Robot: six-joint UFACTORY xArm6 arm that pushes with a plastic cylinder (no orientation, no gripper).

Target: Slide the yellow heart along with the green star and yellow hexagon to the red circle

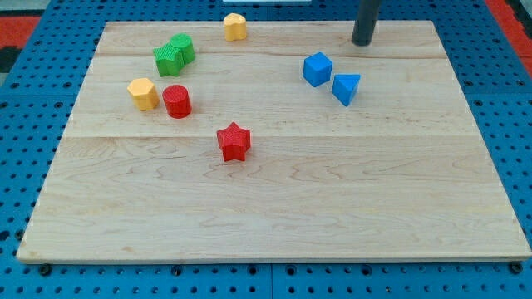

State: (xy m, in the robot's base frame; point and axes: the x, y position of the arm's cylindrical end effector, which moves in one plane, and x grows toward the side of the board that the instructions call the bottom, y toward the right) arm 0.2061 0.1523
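Observation:
The yellow heart [235,26] sits near the board's top edge, left of centre. Two green blocks touch at the upper left: a green star [169,60] and a second green block [182,47] whose shape I cannot make out. The yellow hexagon [143,93] lies below them, next to the red circle [176,101] on its right. My tip [362,41] rests at the top of the board, right of centre, far from the yellow heart and above the blue blocks.
A red star [234,142] lies near the board's middle. A blue cube [317,69] and a blue triangular block [346,88] sit at the upper right. The wooden board [274,216] lies on a blue pegboard surface.

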